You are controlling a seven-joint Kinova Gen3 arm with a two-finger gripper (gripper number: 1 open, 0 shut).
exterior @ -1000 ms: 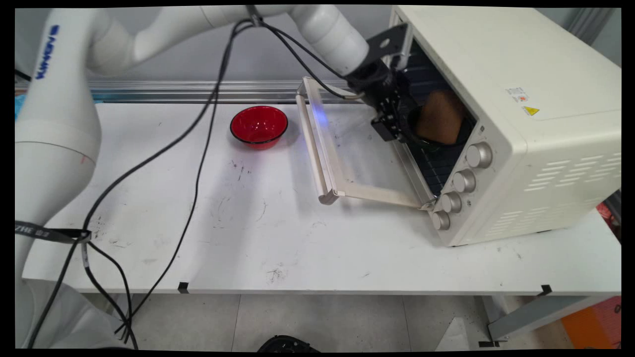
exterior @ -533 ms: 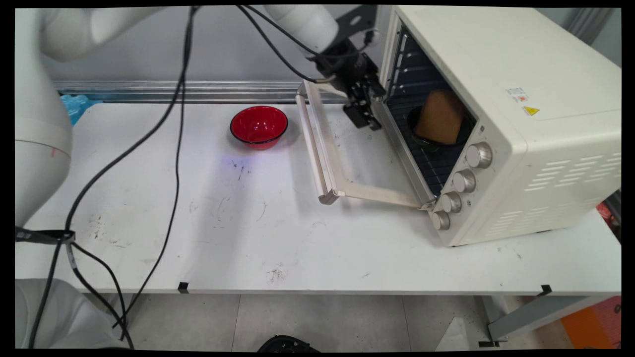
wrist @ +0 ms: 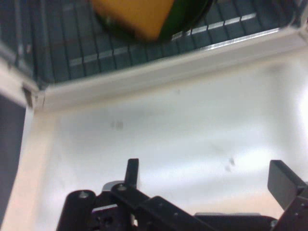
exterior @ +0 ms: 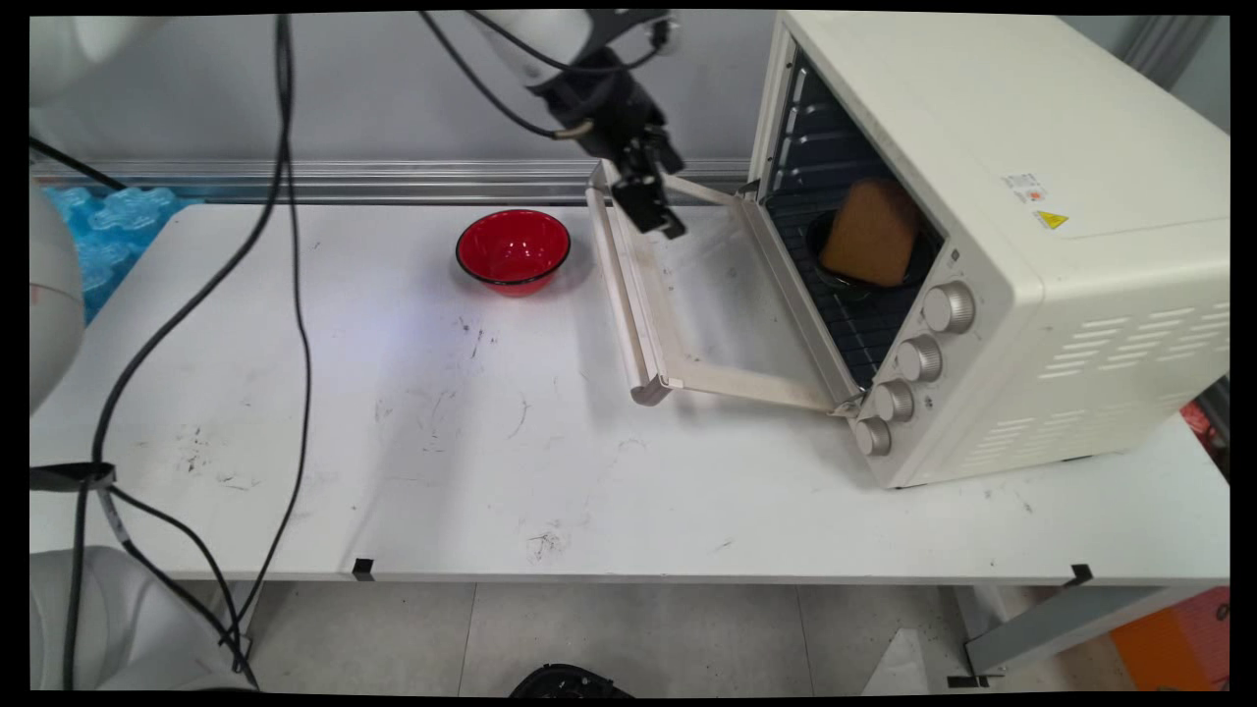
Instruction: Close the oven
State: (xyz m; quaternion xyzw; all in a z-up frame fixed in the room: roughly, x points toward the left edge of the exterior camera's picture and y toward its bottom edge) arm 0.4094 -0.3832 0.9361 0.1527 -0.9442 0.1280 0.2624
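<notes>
A cream toaster oven [exterior: 992,226] stands at the table's right with its glass door [exterior: 687,295] folded down flat. Inside on the rack sits a dark bowl [exterior: 864,280] holding a brown slice of bread [exterior: 872,234]; the hand view shows the bread [wrist: 132,17] at its top edge. My gripper [exterior: 656,204] hangs above the far end of the open door, outside the oven. In the hand view the gripper [wrist: 207,180] is open and empty, its fingers [wrist: 284,185] spread wide over the door glass.
A red bowl [exterior: 513,250] sits left of the oven door near the back. Black cables [exterior: 285,245] hang over the table's left side. Blue bubble wrap [exterior: 98,236] lies at the far left edge. Oven knobs [exterior: 913,358] face left.
The gripper has drawn back out of the oven mouth, moving left and up over the door. The bread and bowl stay inside on the rack.
</notes>
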